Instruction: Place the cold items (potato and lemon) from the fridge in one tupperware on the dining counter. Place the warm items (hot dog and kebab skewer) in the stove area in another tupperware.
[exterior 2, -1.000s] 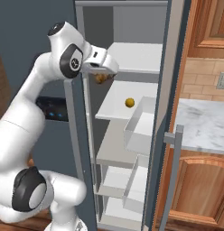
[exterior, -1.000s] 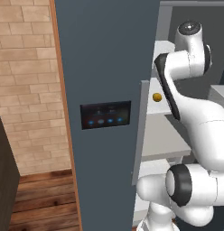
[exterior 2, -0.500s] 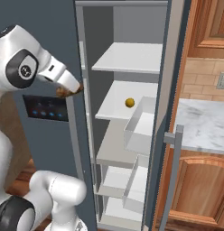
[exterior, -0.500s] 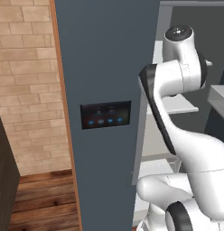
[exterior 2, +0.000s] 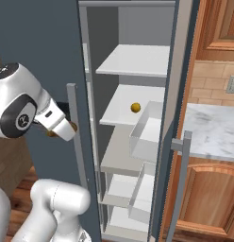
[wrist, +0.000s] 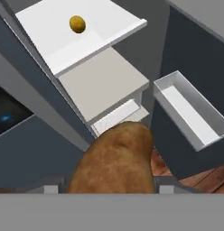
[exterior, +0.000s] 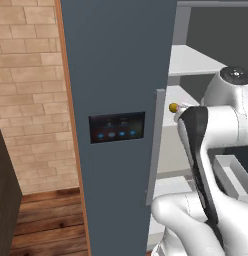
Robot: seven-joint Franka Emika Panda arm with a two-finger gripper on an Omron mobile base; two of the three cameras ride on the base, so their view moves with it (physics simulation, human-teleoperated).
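Tan brick wall [exterior: 31, 75], wooden floor [exterior: 46, 220], marble counter [exterior 2: 211, 127] over wooden cabinets [exterior 2: 204, 198].

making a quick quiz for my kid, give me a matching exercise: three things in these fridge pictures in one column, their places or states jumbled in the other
Things:
1. potato
2. lemon
3. door bin

Places or states:
A. lying on a white fridge shelf
B. held at the gripper, outside the fridge
C. mounted on the open fridge door, nothing seen inside it

Pairs: 1-B, 2-A, 3-C
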